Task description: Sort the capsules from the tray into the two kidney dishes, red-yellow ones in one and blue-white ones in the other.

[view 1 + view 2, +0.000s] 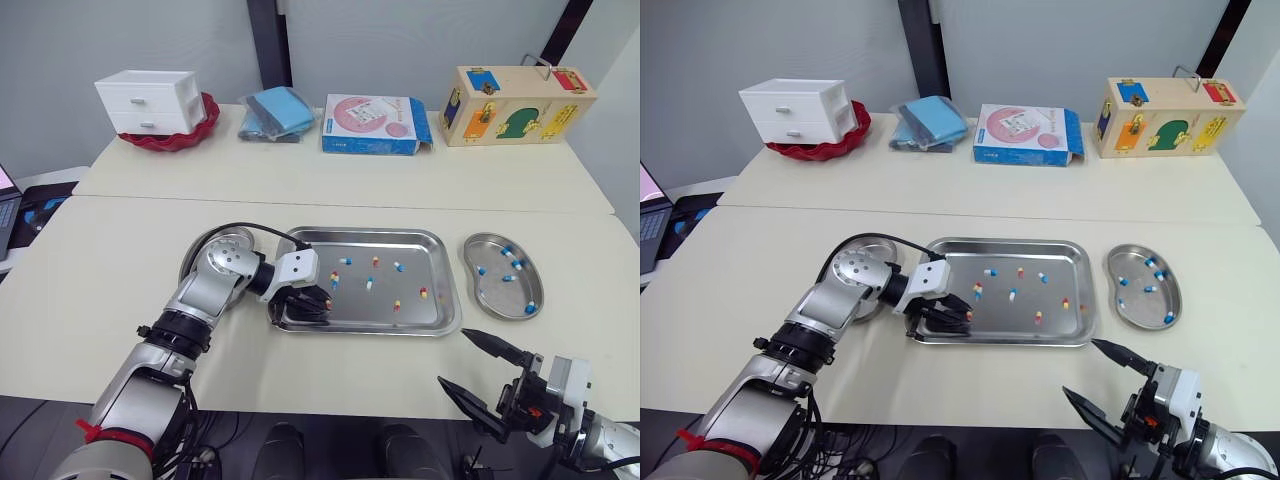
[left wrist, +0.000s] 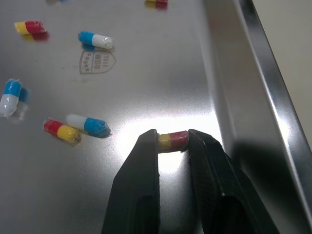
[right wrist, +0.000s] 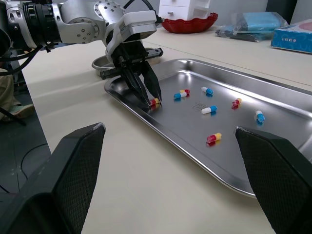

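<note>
The steel tray lies mid-table and holds several loose capsules, red-yellow and blue-white. My left gripper reaches down to the tray floor by its left rim and is shut on a red-yellow capsule, which sits between the black fingertips. The left kidney dish is partly hidden behind my left arm, so I cannot see what is in it. In the right kidney dish lie several blue-white capsules. My right gripper hovers near the table's front edge, open wide and holding nothing.
Along the back of the table stand a white drawer box on a red bowl, a blue packet, a pink and blue box and a wooden toy box. A laptop shows at the far left.
</note>
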Action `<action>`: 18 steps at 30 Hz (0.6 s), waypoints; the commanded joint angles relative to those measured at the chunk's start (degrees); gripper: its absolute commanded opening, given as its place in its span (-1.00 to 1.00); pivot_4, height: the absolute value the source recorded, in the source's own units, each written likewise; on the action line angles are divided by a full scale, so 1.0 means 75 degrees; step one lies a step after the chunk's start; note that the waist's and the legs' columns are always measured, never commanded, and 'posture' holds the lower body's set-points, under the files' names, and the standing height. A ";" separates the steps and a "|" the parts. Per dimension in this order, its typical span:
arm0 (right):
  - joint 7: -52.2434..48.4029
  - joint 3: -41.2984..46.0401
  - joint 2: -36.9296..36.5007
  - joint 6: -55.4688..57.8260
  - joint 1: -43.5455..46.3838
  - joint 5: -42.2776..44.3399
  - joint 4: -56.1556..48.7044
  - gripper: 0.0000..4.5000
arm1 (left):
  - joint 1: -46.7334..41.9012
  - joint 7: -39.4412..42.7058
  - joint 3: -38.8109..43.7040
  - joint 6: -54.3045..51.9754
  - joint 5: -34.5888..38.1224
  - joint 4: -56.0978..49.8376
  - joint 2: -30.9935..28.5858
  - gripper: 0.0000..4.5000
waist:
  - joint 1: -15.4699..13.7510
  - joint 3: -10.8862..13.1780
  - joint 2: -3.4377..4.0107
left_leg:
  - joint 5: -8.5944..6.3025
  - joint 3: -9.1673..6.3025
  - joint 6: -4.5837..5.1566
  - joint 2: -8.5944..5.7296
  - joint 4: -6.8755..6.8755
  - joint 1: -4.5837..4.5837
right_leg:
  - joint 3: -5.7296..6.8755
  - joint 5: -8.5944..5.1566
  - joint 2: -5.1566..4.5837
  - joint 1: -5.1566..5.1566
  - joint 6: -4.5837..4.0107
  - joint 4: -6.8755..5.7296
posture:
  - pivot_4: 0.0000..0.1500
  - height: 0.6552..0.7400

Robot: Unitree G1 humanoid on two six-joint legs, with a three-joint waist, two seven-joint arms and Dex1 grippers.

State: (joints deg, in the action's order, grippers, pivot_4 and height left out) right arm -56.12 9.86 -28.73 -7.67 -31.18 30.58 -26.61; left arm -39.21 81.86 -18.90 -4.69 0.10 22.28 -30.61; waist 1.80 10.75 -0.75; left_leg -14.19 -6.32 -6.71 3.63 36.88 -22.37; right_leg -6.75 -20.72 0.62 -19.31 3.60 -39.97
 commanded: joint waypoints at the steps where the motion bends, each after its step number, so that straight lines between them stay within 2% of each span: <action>1: 0.0008 0.0005 0.0014 -0.0134 -0.0011 0.0083 -0.0276 1.00 | 0.0012 0.0028 -0.0076 0.0009 -0.0014 -0.0130 -0.0084 -0.59 | 0.0000 0.0000 0.0000 | 0.0000 0.0000 0.0000 0.0000 0.0000 0.0000 | 0.0000 0.0000 0.0000 0.0000 0.0000 0.0000 | 1.00 1.00; 9: -0.0116 0.0001 -0.0061 -0.0112 0.0001 0.0163 -0.0315 1.00 | 0.0142 0.0048 0.0371 -0.0747 0.0525 -0.1028 -0.0314 -0.59 | 0.0001 0.0000 0.0000 | 0.0000 0.0000 0.0000 0.0001 -0.0001 -0.0001 | 0.0000 0.0000 0.0000 0.0000 0.0000 0.0000 | 1.00 1.00; 18: -0.0638 -0.0122 -0.0480 0.0072 0.0301 0.0386 -0.0326 1.00 | 0.1185 -0.0853 0.2005 -0.2635 0.1414 -0.3189 -0.1770 -0.59 | 0.0027 0.0005 0.0007 | 0.0000 0.0001 0.0000 0.0006 -0.0007 0.0001 | -0.0001 0.0000 0.0001 -0.0002 0.0000 0.0001 | 1.00 1.00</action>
State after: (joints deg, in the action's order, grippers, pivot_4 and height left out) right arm -59.94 8.87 -31.60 -6.98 -29.20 31.86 -26.84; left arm -31.28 77.57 -7.80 -21.76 8.82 1.98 -42.19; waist 2.00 10.78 -0.70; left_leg -14.19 -6.31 -6.71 3.68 36.83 -22.35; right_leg -6.78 -20.73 0.62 -19.32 3.61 -39.96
